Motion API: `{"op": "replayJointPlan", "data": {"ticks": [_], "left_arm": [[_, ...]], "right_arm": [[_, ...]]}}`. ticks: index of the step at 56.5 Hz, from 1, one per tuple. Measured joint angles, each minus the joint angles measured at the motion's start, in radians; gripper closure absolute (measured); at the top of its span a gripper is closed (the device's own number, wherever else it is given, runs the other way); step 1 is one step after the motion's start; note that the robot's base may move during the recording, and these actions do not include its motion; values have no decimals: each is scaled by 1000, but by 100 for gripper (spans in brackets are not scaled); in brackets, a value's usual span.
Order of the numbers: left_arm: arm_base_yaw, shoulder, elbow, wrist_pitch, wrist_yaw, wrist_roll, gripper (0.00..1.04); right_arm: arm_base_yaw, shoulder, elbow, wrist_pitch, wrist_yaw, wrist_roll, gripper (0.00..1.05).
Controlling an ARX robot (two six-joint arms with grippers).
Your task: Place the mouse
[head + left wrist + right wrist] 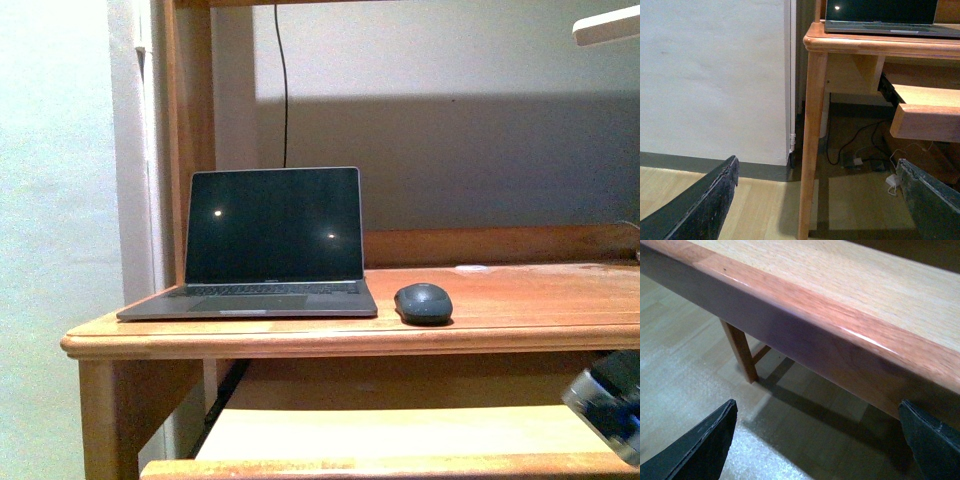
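Observation:
The mouse (423,303) is a small dark grey oval. It lies on the wooden desk (520,310) just right of the open laptop (262,250). My right arm shows as a blurred dark shape at the lower right edge of the front view (610,400), below the desk top. My right gripper (817,440) is open and empty, hanging over the floor beside the pull-out shelf's edge (840,335). My left gripper (817,200) is open and empty, low near the floor in front of the desk's left leg (810,150). The mouse is not in either wrist view.
A pull-out shelf (400,430) sticks out under the desk top. Cables and a white adapter (892,181) lie on the floor under the desk. A white wall (715,75) stands left of the desk. A black cable (284,80) hangs behind the laptop.

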Motion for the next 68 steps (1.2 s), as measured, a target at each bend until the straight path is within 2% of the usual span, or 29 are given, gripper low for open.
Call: {"op": "replayJointPlan", "data": {"ticks": [16, 46, 58, 68], "left_arm": [[0, 0, 0, 0, 0, 0, 8], [0, 0, 0, 0, 0, 0, 8], [0, 0, 0, 0, 0, 0, 8], [0, 0, 0, 0, 0, 0, 8]], "right_arm": [[87, 266, 264, 56, 237, 53, 7], [149, 459, 520, 26, 415, 146, 7], [148, 457, 518, 33, 413, 184, 7], [117, 378, 426, 67, 339, 235, 7]]}}
